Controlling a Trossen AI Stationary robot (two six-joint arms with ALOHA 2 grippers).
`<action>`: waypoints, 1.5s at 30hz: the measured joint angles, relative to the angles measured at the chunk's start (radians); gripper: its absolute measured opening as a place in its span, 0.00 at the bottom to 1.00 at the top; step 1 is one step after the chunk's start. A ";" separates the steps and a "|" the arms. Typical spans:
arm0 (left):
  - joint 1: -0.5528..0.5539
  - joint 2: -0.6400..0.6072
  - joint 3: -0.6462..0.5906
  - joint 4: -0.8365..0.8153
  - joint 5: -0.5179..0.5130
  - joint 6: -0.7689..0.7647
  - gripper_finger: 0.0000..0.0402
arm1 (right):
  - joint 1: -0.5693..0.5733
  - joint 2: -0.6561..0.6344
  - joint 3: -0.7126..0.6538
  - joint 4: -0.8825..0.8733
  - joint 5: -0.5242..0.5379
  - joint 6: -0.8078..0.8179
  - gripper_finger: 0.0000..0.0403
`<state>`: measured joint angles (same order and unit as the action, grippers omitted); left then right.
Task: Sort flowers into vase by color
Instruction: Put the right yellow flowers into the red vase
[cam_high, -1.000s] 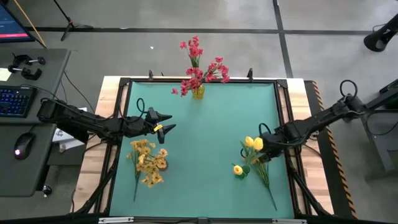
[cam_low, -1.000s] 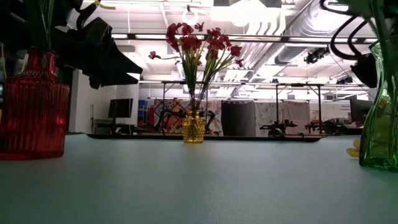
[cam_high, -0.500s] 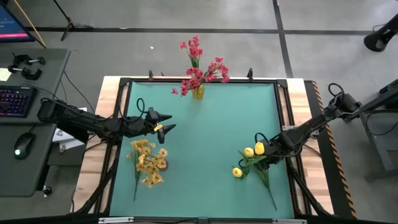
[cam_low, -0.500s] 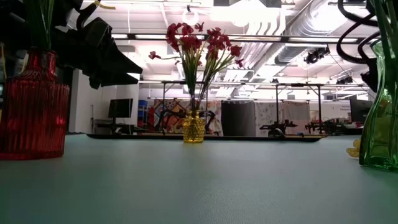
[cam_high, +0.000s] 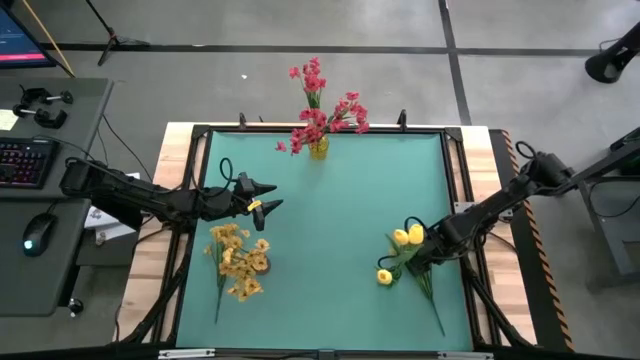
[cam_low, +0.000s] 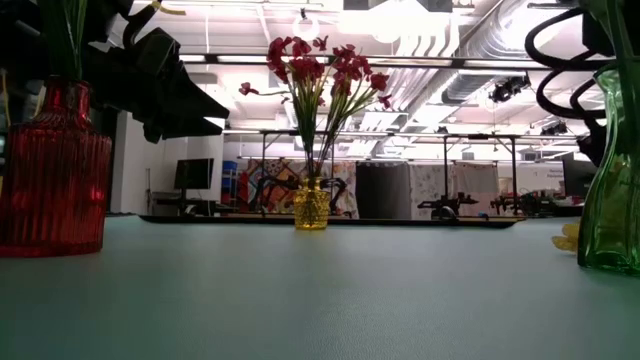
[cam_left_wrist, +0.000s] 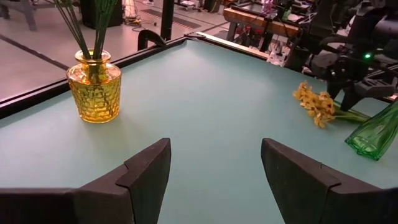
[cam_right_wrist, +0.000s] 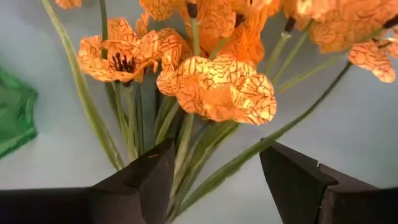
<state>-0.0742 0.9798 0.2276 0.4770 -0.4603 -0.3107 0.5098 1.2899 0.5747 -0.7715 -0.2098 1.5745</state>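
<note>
Orange poppy-like sprays (cam_high: 405, 238) lie flat on the table near its right side, their stems (cam_right_wrist: 186, 143) running between the fingers of my open right gripper (cam_right_wrist: 214, 155) (cam_high: 418, 255), which stands low over them. A green glass vase (cam_low: 610, 215) stands beside them. Red-pink sprays (cam_high: 322, 110) stand in a yellow glass vase (cam_left_wrist: 93, 93) at the far edge. Orange-yellow sprays (cam_high: 238, 260) stand in a red vase (cam_low: 55, 170) near the left side. My open left gripper (cam_high: 268, 197) (cam_left_wrist: 214, 149) hovers above the table just beyond the red vase.
A black frame (cam_high: 200, 135) rims the green mat, with wooden table margins outside it. The mat's middle (cam_high: 330, 230) is bare between the three vases. A desk with keyboard and mouse (cam_high: 30, 165) sits to the table's left.
My right gripper has moved toward the table's near edge and a little to the left, coming down over the stems of the orange sprays; its arm has swung with it. The orange blossoms have shifted slightly on the mat.
</note>
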 joint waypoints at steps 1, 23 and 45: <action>0.000 0.000 0.000 0.000 0.000 0.000 0.59 | 0.000 0.006 0.000 -0.001 0.008 0.006 0.53; 0.000 0.000 0.000 0.017 -0.047 0.007 0.59 | -0.050 -0.019 0.000 -0.104 0.190 -0.005 0.01; -0.001 0.000 0.000 0.071 -0.047 0.003 0.59 | -0.340 -0.322 0.000 -0.002 0.898 -0.237 0.00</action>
<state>-0.0750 0.9798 0.2279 0.5484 -0.5068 -0.3078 0.1698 0.9681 0.5743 -0.7737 0.6878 1.3380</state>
